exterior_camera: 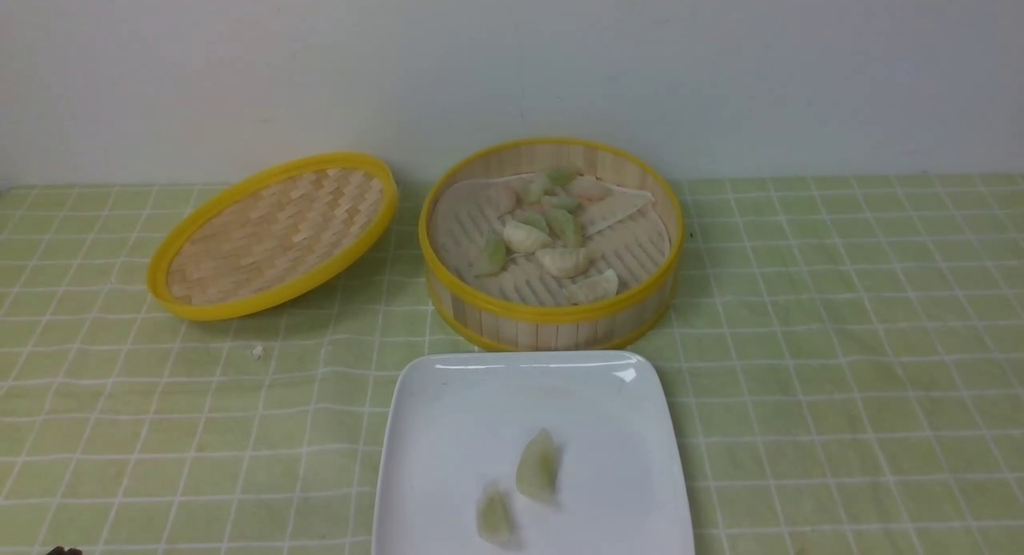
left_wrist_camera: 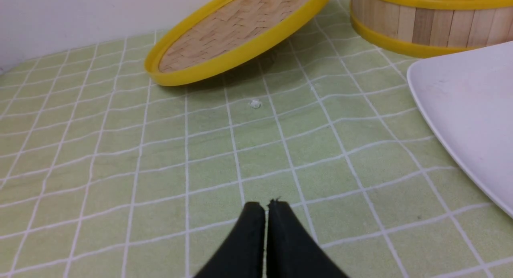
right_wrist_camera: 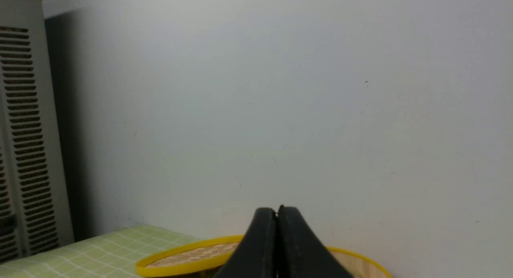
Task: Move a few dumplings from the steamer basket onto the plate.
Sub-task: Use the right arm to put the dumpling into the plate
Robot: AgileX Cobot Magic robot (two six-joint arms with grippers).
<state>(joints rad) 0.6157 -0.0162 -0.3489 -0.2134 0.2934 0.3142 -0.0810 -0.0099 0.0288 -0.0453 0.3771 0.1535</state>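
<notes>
The steamer basket (exterior_camera: 552, 315) stands mid-table with several pale green and whitish dumplings (exterior_camera: 565, 260) on its white liner. In front of it lies the white square plate (exterior_camera: 448, 411), carrying two greenish dumplings (exterior_camera: 538, 466). Neither arm shows in the front view. In the left wrist view my left gripper (left_wrist_camera: 265, 206) is shut and empty, low over the green cloth, with the plate (left_wrist_camera: 473, 105) and the basket (left_wrist_camera: 421, 27) off to one side. In the right wrist view my right gripper (right_wrist_camera: 276, 211) is shut and empty, facing the wall above the basket's rim (right_wrist_camera: 360, 258).
The shallow woven lid (exterior_camera: 272, 235) with a yellow rim leans tilted to the left of the basket. A small white crumb (exterior_camera: 257, 351) lies on the green checked tablecloth (exterior_camera: 840, 363). A pale wall runs along the back. A grey louvred cabinet (right_wrist_camera: 24, 142) stands at the table's far-left end.
</notes>
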